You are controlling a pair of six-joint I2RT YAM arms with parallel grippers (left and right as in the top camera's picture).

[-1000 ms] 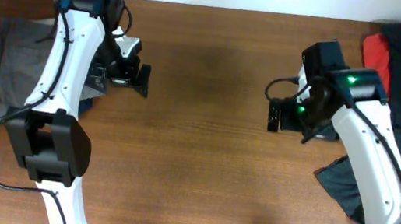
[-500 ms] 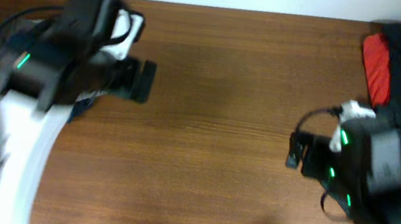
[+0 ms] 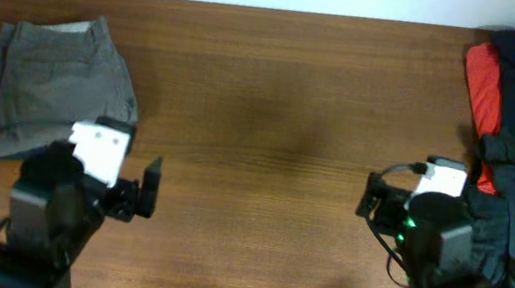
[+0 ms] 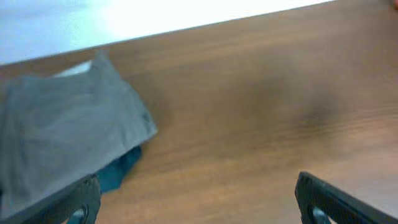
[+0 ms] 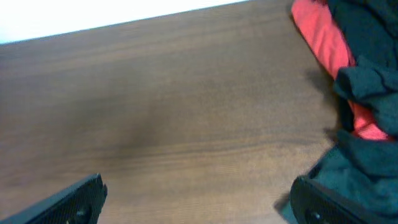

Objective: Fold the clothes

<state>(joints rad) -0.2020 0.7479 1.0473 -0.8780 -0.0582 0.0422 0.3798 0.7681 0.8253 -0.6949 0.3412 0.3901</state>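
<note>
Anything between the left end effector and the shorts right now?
Nothing visible. Only bare table lies between the open left end effector and the shorts, which sit ahead to its left on a navy garment.

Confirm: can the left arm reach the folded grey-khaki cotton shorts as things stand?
Probably yes. The left gripper is open and empty, and the grey-khaki cotton shorts lie close by, in plain sight of the left wrist camera. Only bare wooden table lies between them.
</note>
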